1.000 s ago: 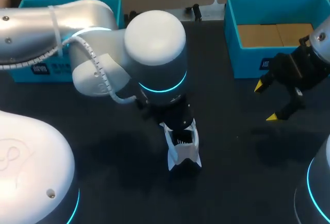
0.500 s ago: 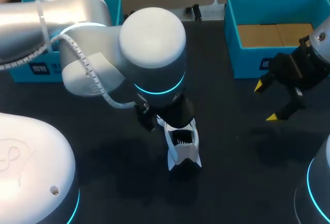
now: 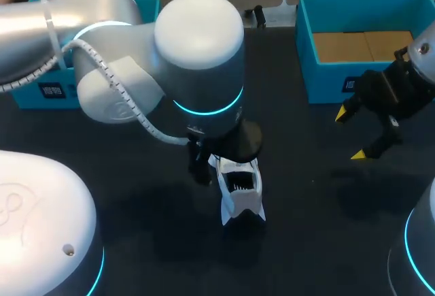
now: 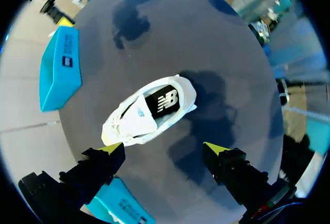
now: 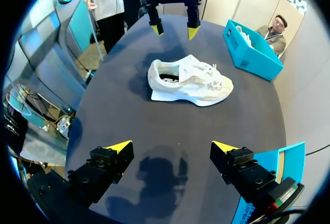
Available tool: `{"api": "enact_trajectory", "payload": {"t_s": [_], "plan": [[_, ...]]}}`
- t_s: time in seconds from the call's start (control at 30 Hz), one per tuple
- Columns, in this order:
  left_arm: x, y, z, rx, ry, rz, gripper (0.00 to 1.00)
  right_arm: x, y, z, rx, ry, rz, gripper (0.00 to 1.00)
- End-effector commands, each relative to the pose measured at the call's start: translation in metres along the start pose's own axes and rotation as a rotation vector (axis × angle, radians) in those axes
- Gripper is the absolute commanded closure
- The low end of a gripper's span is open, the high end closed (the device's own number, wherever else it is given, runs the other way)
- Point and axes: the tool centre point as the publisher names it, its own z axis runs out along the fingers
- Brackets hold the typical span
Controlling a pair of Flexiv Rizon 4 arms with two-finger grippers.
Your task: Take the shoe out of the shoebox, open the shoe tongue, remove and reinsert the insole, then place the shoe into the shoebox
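- The white shoe (image 3: 239, 190) stands on its sole in the middle of the table (image 3: 136, 221). It is out of the blue shoebox (image 3: 307, 44) and well apart from it.
- The left hand (image 4: 161, 149) hangs right over the shoe. Its fingers are wide apart and it holds nothing. If it goes down a bit off to one side, a finger could hit the shoe's side and push it away or tip it over.
- Nothing holds the shoe down, and it looks light. A pull on the tongue or on the dark insole (image 4: 166, 101) could lift the whole shoe off the table.
- The insole lies deep inside the shoe. The fingers could pinch the shoe's soft wall or a lace along with it. Then the insole may stay stuck, or come out bent and not lie flat when it goes back in.
- The right hand (image 5: 172, 146) is near the shoebox, far from the shoe. It is wide open too, with nothing in it. If it comes over to help, the two hands could bump over the small shoe.
- In the head view the big left arm hides the back part of the shoe, so a slip there would be hard to spot.
- At the end, the shoe could catch on the shoebox rim and drop outside it.
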Motion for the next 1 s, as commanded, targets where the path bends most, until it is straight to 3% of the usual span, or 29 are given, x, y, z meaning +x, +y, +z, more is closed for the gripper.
{"api": "enact_trajectory", "payload": {"t_s": [0.03,0.37,0.67,1.0], "plan": [[0.004,-0.004,0.002,0.019,0.021,-0.278,0.0,0.001,0.0,0.001,0.003,-0.002,0.001,0.0],[0.017,-0.033,0.022,0.116,0.028,-0.35,0.0,0.001,0.0,0.001,0.003,-0.002,0.001,0.0],[0.034,-0.062,0.042,0.114,0.039,-0.368,0.0,0.001,0.0,0.001,0.003,-0.002,0.001,0.0],[0.04,-0.075,0.064,0.104,0.067,-0.405,0.0,0.001,0.0,0.001,0.003,-0.002,0.001,0.0]]}}
